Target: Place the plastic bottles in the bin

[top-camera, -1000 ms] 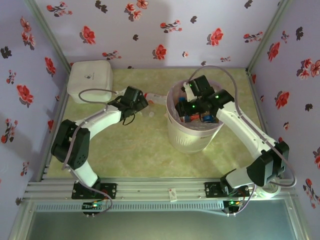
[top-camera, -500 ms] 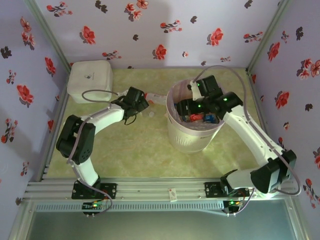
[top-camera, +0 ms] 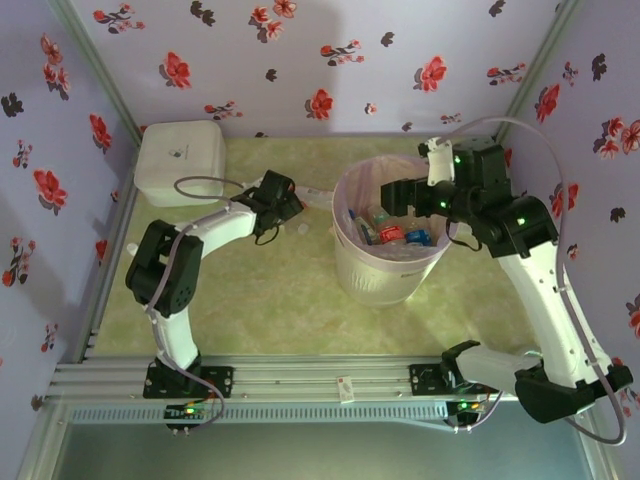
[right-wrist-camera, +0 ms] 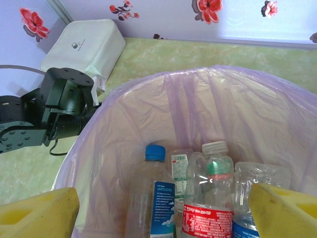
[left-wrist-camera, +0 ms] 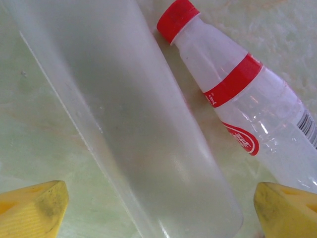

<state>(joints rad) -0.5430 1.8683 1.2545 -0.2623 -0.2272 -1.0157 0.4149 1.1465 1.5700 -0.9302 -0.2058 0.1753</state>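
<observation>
Two plastic bottles lie on the table in the left wrist view. One is clear with a red cap and red label (left-wrist-camera: 237, 94). The other is a plain clear one (left-wrist-camera: 148, 134), blurred and very close. My left gripper (left-wrist-camera: 161, 210) is open and straddles the plain one without touching it. From above, the left gripper (top-camera: 285, 195) sits by the bottle (top-camera: 312, 195) left of the bin (top-camera: 350, 262). My right gripper (right-wrist-camera: 161, 218) hangs open and empty over the pink-lined bin (right-wrist-camera: 233, 99), above several bottles, including a blue-capped (right-wrist-camera: 156, 193) and a red-labelled one (right-wrist-camera: 208, 213).
A white lidded box (top-camera: 180, 160) stands in the back left corner, and it also shows in the right wrist view (right-wrist-camera: 84, 47). Flowered walls close in the table on three sides. The left arm's black wrist (right-wrist-camera: 54, 111) is just left of the bin.
The right gripper has opened and drawn back up and to the right, from inside the bin to above its opening. The left arm has stretched slightly farther towards the table bottles.
</observation>
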